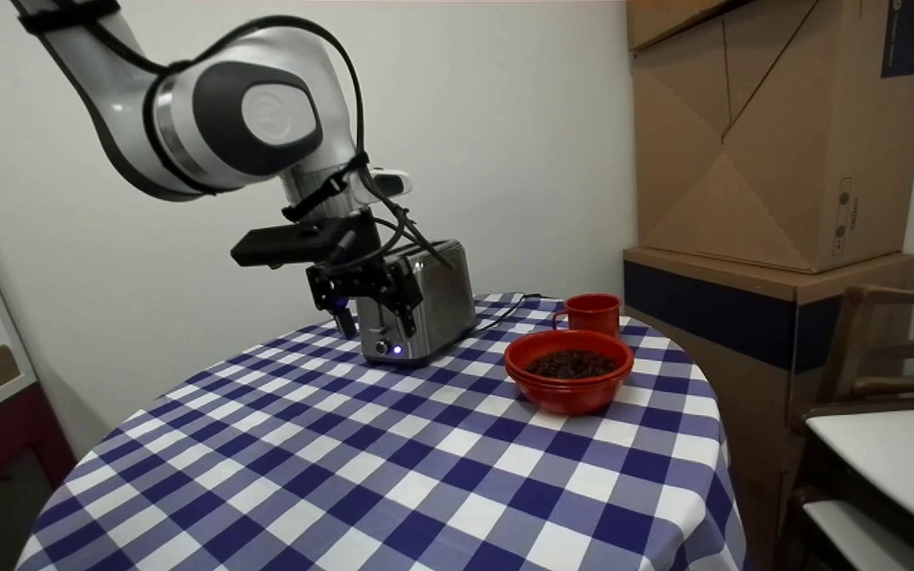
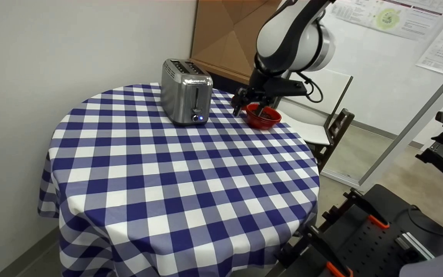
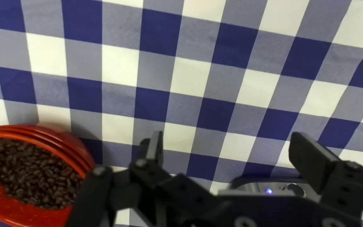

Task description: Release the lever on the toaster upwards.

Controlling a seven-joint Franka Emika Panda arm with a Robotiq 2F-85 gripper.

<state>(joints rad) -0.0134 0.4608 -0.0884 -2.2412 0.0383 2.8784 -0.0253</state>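
Note:
A silver toaster (image 1: 445, 301) stands on the checked tablecloth; it also shows in an exterior view (image 2: 175, 92). Its lever (image 2: 196, 110) sits low in the vertical front slot, just above a round knob (image 2: 194, 117) and a lit blue light (image 2: 201, 118). My gripper (image 1: 376, 323) is open and empty in front of the toaster's front face, above the table. In an exterior view the gripper (image 2: 248, 110) appears right of the toaster. In the wrist view the fingers (image 3: 227, 138) are wide apart; the toaster's lower front (image 3: 277, 186) shows behind them, and the lever is hidden.
Stacked red bowls (image 1: 568, 396) holding dark beans stand beside the toaster, also at the left of the wrist view (image 3: 74, 148). A red mug (image 1: 596, 316) stands behind them. A black cord (image 1: 505, 314) runs behind the toaster. A wall and cardboard boxes (image 1: 743, 174) border the table.

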